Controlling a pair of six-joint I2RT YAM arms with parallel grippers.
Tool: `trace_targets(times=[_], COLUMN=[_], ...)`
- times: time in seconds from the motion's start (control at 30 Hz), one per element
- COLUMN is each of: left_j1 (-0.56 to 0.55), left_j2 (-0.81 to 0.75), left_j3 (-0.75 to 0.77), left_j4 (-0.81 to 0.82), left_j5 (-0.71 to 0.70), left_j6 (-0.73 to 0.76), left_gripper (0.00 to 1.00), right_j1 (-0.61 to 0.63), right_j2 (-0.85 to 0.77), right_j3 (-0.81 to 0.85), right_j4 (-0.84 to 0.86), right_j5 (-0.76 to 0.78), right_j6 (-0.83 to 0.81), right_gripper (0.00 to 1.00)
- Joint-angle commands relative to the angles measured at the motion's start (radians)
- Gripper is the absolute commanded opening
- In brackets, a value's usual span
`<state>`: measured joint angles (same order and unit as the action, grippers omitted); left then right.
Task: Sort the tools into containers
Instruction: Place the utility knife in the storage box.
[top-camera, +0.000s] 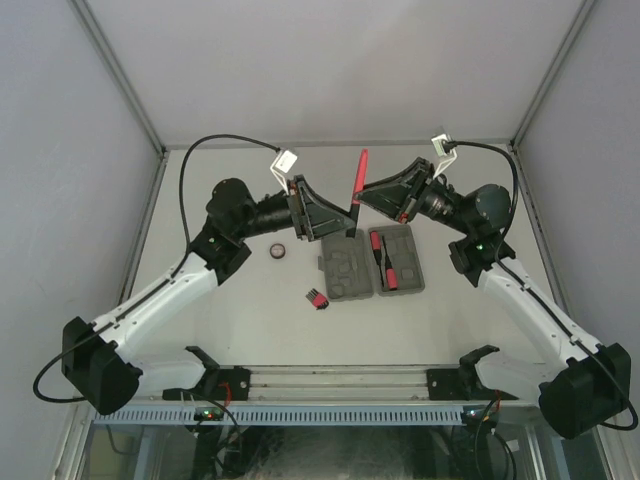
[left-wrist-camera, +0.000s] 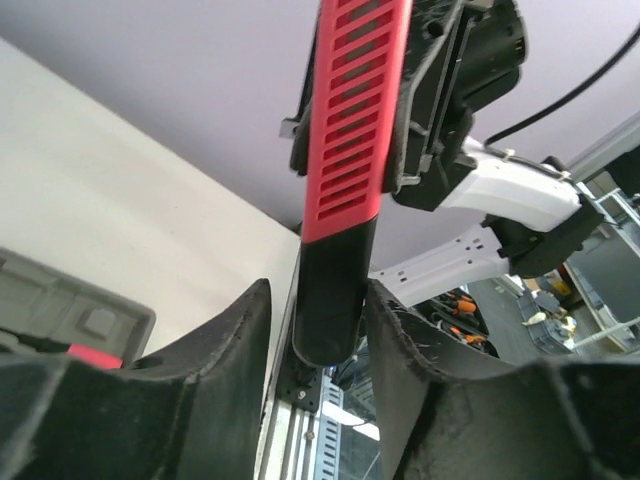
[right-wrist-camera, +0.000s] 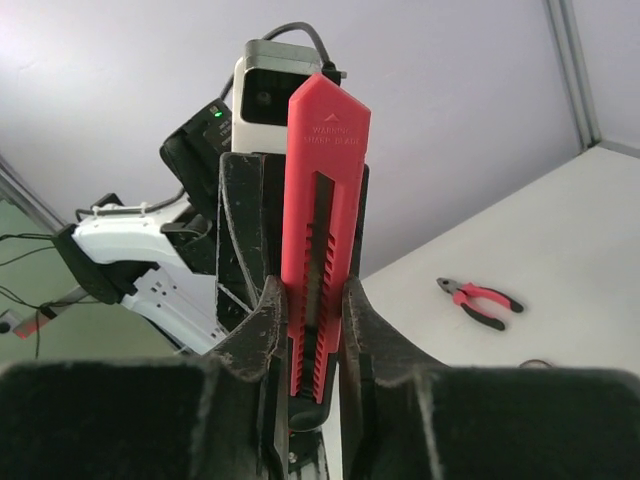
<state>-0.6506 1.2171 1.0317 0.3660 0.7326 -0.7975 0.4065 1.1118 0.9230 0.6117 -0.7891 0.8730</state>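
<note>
Red-black tool (top-camera: 359, 175) (held aloft), right gripper (right-wrist-camera: 308, 300) clamped

On the longer red-black tool (left-wrist-camera: 352, 130) you see slotted matt red plastic and a smooth, glossy black end. The fingers (left-wrist-camera: 225, 380) of the left gripper (left-wrist-camera: 318, 300) look matt black with rough edges; the tool case (left-wrist-camera: 75, 305) is dull grey plastic.

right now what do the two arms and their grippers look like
Both arms, left arm and right arm, have white links and black joints with small green lights. A black cable loops to a white camera block on each wrist. The left gripper and right gripper have broad black matte fingers.
</note>
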Motion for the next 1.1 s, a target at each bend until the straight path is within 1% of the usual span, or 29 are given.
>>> trace_targets(times=[0.0, 0.1, 0.27, 0.37, 0.47, 0.6, 0.7, 0.8, 0.9, 1.07], left_j1=[0.004, 0.016, 0.042, 0.063, 0.095, 0.133, 0.158, 0.211, 0.22, 0.218], left_j2=[-0.047, -0.051, -0.064, -0.076, -0.082, -0.066, -0.034, 0.014, 0.07, 0.193], left_j3=[0.071, 0.071, 0.068, 0.069, 0.068, 0.059, 0.038, 0.0, -0.016, 0.01], left_j4=[-0.138, -0.165, -0.221, -0.281, -0.38, -0.494, -0.545, -0.549, -0.561, -0.602], left_j5=[-0.054, -0.058, -0.078, -0.112, -0.208, -0.332, -0.393, -0.398, -0.431, -0.464], left_j6=[0.118, 0.121, 0.176, 0.207, 0.234, 0.247, 0.217, 0.183, 0.192, 0.216], left_gripper=[0.48, 0.49, 0.5, 0.5, 0.5, 0.5, 0.49, 0.48, 0.47, 0.46], right_j1=[0.005, 0.003, 0.003, 0.009, 0.012, 0.027, 0.059, 0.088, 0.106, 0.128], right_j2=[-0.053, -0.065, -0.08, -0.09, -0.095, -0.097, -0.086, -0.065, -0.039, 0.004], right_j3=[0.041, 0.041, 0.043, 0.073, 0.105, 0.118, 0.138, 0.149, 0.152, 0.152], right_j4=[-0.052, -0.077, -0.152, -0.322, -0.482, -0.601, -0.714, -0.801, -0.84, -0.872], right_j5=[0.056, 0.061, 0.088, 0.167, 0.279, 0.397, 0.552, 0.649, 0.677, 0.679], right_j6=[-0.083, -0.102, -0.154, -0.237, -0.295, -0.335, -0.38, -0.415, -0.429, -0.448], right_gripper=[0.0, 0.0, 0.0, 0.0, 0.0, 0.0, 0.0, 0.0, 0.0, 0.0])
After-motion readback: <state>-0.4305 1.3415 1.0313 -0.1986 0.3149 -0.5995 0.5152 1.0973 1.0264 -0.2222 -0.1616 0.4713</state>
